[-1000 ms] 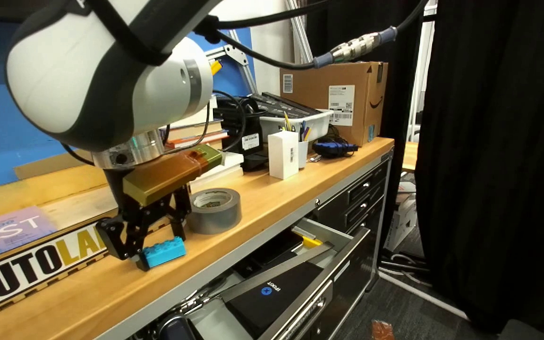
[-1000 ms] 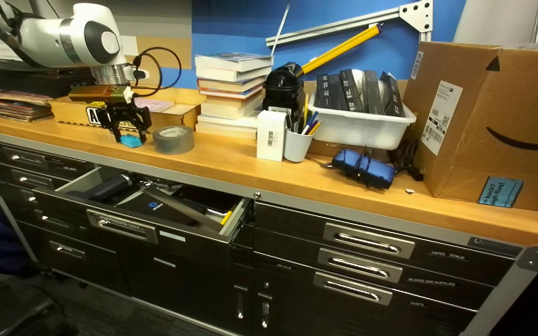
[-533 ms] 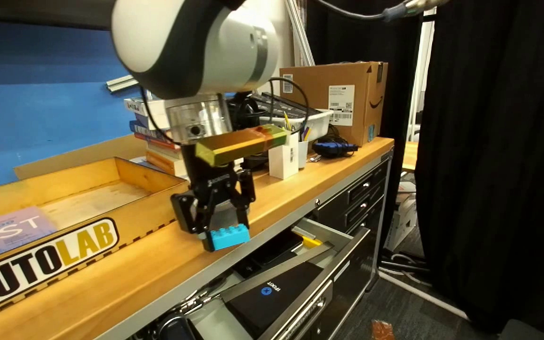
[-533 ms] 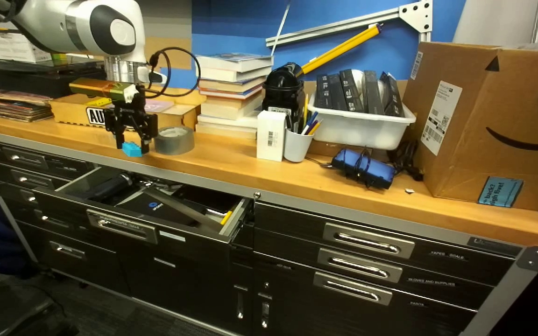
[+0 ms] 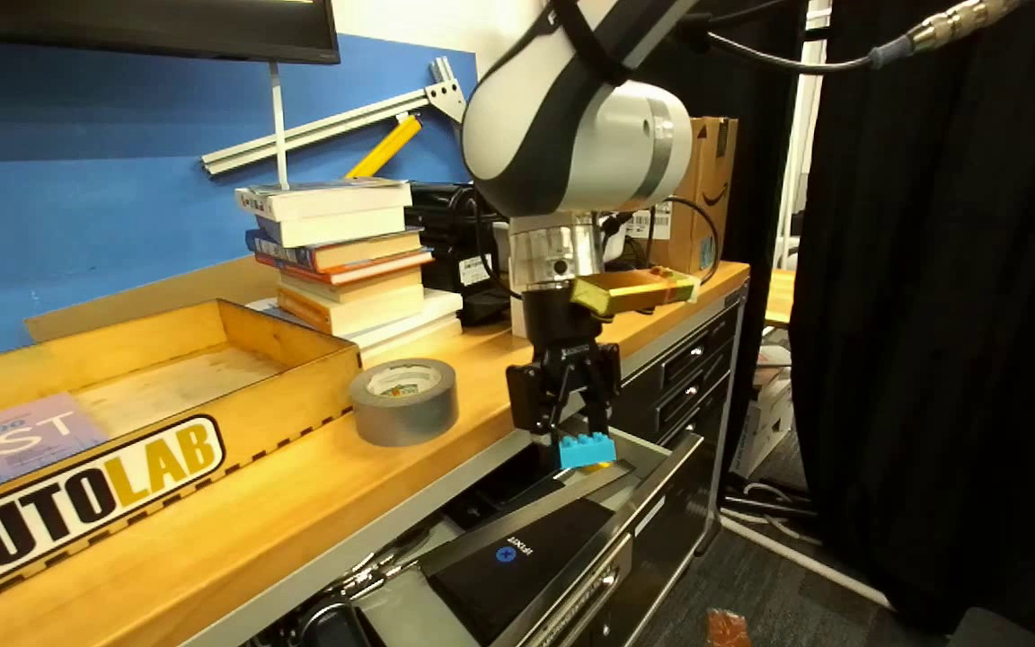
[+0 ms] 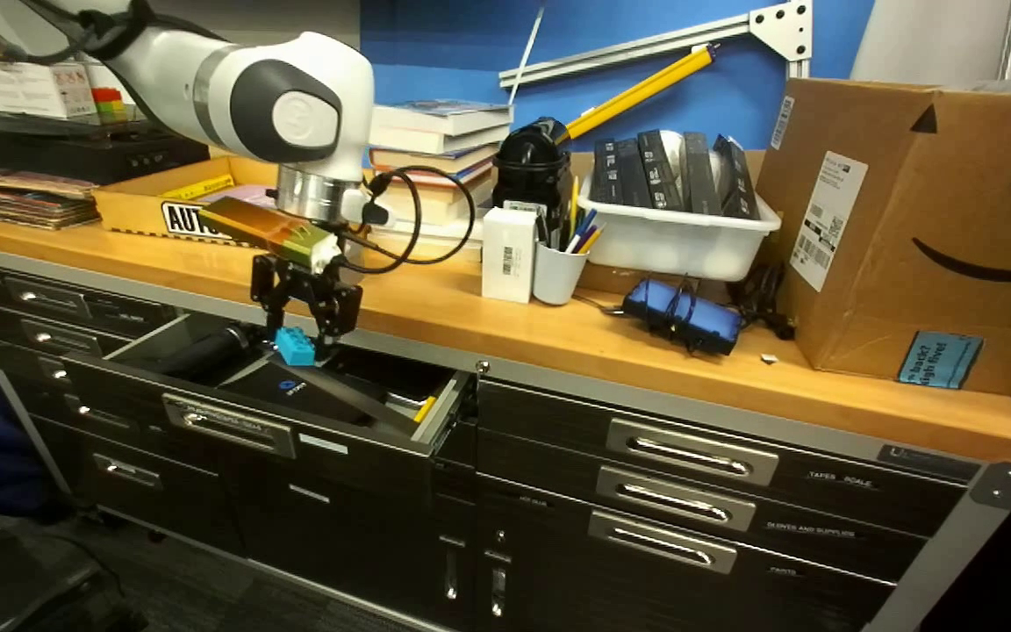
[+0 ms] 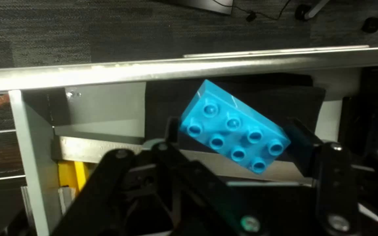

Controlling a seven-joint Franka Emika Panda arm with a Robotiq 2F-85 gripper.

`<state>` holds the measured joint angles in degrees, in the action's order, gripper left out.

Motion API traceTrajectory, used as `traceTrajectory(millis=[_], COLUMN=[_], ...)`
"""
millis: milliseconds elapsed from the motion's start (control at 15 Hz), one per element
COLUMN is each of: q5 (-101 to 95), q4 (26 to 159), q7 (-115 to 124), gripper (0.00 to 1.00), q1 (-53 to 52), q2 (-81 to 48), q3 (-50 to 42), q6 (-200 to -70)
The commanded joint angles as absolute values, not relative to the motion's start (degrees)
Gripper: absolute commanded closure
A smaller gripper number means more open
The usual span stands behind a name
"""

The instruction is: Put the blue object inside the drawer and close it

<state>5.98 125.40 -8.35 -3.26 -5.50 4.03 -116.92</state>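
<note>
My hand is clamped on the block, gripping it endwise as far as I can tell from the wrist view. It's the bright blue one, studs up, and I've got it hanging over the drawer, which is pulled well out. In the wrist view the block sits at a slant to the drawer front. Down inside there's a black iFixit case, a metal strip right by it, and a yellow thing near one side wall.

Back up on the desk, the tape is near a wooden tray. Books are piled up behind those two. Further along you get a little white box just beside a pen cup, then a white bin holding black boxes, and a big cardboard box at the end.
</note>
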Motion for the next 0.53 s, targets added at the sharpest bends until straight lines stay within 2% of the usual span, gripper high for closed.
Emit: traceTrajectory(millis=[0, 200, 267, 467], q5=[8.93, 11.28, 11.73, 11.98], q4=[125.46, 124.9, 124.91, 125.88], q7=[-15.48, -18.52, -19.05, -19.18], gripper=[0.47, 0.47, 0.06, 0.0], q1=[-1.26, -0.59, -0.61, -0.58], q2=[-6.92, -8.86, -9.14, -8.55], q3=[3.1, 3.48, 3.68, 3.86], q6=[-116.17, -118.61, -118.84, -118.93])
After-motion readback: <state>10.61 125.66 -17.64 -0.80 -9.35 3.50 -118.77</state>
